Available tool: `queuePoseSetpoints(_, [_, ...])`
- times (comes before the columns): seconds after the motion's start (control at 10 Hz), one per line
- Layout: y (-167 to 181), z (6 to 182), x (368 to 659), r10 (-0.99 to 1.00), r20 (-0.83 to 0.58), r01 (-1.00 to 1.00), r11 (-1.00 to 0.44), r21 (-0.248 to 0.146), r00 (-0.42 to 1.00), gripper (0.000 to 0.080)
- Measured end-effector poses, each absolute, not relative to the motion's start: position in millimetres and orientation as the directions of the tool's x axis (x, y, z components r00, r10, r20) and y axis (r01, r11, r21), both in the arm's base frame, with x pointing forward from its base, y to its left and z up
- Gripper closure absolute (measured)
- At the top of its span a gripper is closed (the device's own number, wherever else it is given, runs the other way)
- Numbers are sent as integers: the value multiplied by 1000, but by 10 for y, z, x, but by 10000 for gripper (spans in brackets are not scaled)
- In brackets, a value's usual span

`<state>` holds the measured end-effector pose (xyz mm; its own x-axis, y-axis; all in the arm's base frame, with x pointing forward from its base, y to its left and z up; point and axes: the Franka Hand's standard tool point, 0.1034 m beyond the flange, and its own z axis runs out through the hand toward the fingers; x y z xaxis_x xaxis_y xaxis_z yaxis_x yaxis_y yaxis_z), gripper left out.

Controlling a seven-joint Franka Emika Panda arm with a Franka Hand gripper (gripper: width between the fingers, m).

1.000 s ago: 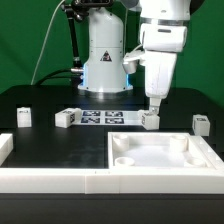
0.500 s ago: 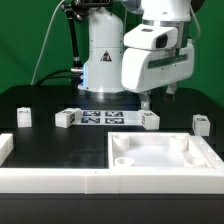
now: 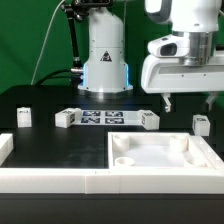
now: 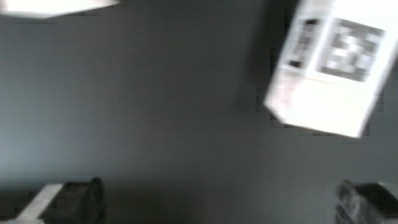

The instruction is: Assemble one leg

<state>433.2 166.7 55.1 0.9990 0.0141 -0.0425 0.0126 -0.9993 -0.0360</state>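
Observation:
Several small white legs with tag marks stand on the black table: one at the exterior view's far left (image 3: 24, 116), one beside the marker board (image 3: 67, 118), one in the middle (image 3: 149, 120) and one at the right (image 3: 200, 124). My gripper (image 3: 190, 103) hangs above the table between the middle and right legs, open and empty. In the wrist view the dark fingertips (image 4: 63, 200) stand wide apart with bare table between them. A tagged leg (image 4: 333, 70) lies ahead of them, untouched.
The marker board (image 3: 100, 118) lies between two of the legs. A large flat white panel (image 3: 160, 150) with round corner sockets lies at the front right. A white rail (image 3: 55, 178) runs along the front. The robot base (image 3: 105, 55) stands at the back.
My gripper has come down a little and moved toward the exterior view's right, turning so both fingers show side by side. The legs have not moved.

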Motion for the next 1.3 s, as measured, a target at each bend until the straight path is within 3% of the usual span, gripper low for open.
queuePoseSetpoints(0.3, [1806, 530, 4314, -210, -57, -213, -976, -51, 976, 150])
queuePoseSetpoints(0.7, [1767, 488, 4232, -117, -100, -122, -991, -47, 988, 150])
queuePoseSetpoints(0.8, [1822, 486, 4158, -101, -177, -109, -993, -36, 979, 150])
queuePoseSetpoints(1.0, [1899, 503, 4191, -89, -335, -112, -992, -50, 938, 150])
queuePoseSetpoints(1.3, [1960, 466, 4182, -75, -510, -103, -994, -25, 857, 150])
